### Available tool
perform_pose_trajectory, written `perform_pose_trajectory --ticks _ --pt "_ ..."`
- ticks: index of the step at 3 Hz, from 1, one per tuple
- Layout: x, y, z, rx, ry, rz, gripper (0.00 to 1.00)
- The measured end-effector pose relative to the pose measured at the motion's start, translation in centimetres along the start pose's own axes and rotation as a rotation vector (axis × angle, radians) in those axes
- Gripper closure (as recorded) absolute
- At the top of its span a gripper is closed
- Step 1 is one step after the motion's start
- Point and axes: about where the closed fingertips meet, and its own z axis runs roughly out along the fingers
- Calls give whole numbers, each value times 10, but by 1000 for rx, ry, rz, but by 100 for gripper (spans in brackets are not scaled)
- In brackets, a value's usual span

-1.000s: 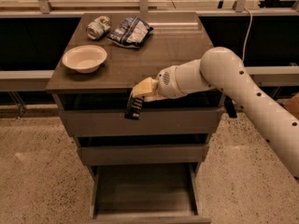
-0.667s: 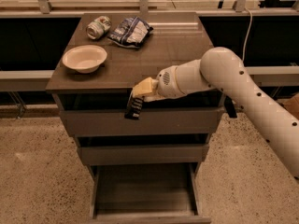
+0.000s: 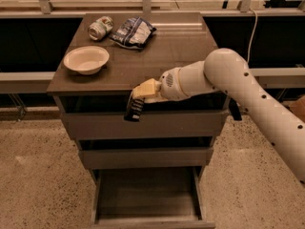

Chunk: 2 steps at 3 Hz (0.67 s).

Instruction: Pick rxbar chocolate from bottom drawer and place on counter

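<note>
My gripper (image 3: 138, 98) is shut on the rxbar chocolate (image 3: 135, 109), a slim black bar with white lettering that hangs down from the fingers. It is held at the front edge of the counter (image 3: 157, 56), in front of the top drawer's face. The white arm reaches in from the right. The bottom drawer (image 3: 147, 219) is pulled out at the foot of the cabinet, and its tray looks empty.
On the counter stand a cream bowl (image 3: 86, 59) at front left, a tipped can (image 3: 100, 27) at back left and a blue-white snack bag (image 3: 133, 32) at the back middle. The two upper drawers (image 3: 145, 158) are shut. A railing runs behind the cabinet.
</note>
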Motion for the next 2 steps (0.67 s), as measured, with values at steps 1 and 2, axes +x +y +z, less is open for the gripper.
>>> perform_pose_trajectory --ticks 1,2 --pt "-3 2 4 16 -14 21 100" --pt "-1 0 0 42 -5 38 100"
